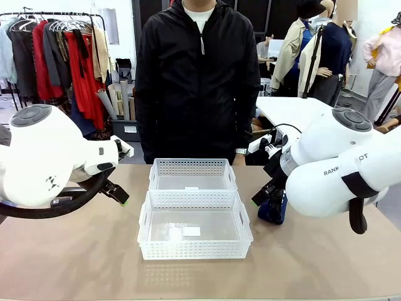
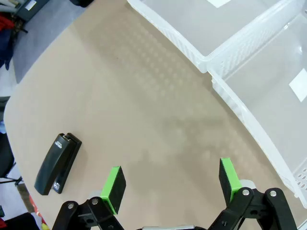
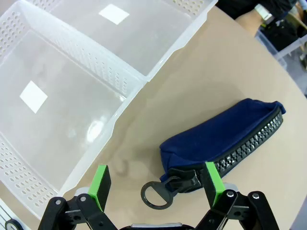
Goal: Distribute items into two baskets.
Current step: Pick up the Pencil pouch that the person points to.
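Observation:
Two white perforated baskets stand end to end in the middle of the table, the near basket [image 1: 194, 249] touching the far basket [image 1: 191, 164]; both hold nothing. The navy blue pouch [image 3: 225, 136] lies on the table to their right, its ring pull [image 3: 156, 195] between the open fingers of my right gripper [image 3: 156, 184], which hovers just over that end. In the front view the pouch [image 1: 273, 211] peeks out under the right gripper [image 1: 263, 199]. The black stapler [image 2: 57, 163] lies on the table left of my open left gripper [image 2: 172, 179], apart from it. The left gripper [image 1: 120, 193] hangs left of the baskets.
A person in a black jacket [image 1: 197, 81] stands at the far edge behind the baskets, hands off the table. Bare tan tabletop [image 1: 75, 257] spreads left of and in front of the baskets. The basket rims [image 2: 204, 61] lie close to the left gripper's right.

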Controlling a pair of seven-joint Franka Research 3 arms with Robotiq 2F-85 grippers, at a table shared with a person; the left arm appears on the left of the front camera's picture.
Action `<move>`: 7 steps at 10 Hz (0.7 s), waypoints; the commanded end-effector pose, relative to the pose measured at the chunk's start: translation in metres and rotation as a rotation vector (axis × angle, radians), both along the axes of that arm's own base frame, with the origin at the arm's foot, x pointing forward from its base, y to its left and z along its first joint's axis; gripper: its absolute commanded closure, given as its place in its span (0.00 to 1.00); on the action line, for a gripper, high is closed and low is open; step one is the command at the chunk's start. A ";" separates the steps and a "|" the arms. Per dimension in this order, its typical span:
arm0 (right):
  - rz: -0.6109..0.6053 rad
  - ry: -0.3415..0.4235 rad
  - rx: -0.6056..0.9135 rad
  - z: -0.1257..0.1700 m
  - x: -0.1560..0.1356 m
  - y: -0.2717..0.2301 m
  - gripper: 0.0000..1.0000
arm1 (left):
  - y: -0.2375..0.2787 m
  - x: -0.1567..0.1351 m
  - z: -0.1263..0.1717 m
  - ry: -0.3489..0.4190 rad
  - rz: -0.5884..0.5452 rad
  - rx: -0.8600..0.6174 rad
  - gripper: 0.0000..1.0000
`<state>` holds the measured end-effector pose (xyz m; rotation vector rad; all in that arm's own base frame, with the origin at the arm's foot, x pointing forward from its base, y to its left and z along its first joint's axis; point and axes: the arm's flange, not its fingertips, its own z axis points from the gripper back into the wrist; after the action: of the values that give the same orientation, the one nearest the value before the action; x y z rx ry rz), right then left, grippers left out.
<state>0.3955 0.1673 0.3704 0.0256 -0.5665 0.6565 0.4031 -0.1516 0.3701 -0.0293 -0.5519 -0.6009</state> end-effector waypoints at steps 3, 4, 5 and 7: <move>0.000 0.000 0.000 0.000 0.000 0.000 0.00 | 0.000 0.000 0.000 0.000 0.000 0.000 0.00; 0.015 0.026 0.024 0.007 0.003 -0.004 0.00 | 0.004 0.002 0.007 -0.004 0.018 -0.003 0.00; 0.014 0.024 0.043 0.016 0.004 -0.009 0.00 | 0.008 0.002 0.013 0.017 0.017 -0.026 0.00; 0.020 0.027 0.079 0.037 0.015 -0.024 0.00 | 0.023 0.010 0.026 0.047 0.009 -0.071 0.00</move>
<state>0.4015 0.1608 0.3914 0.0764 -0.5691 0.6275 0.4076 -0.1433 0.3851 -0.0598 -0.5457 -0.5597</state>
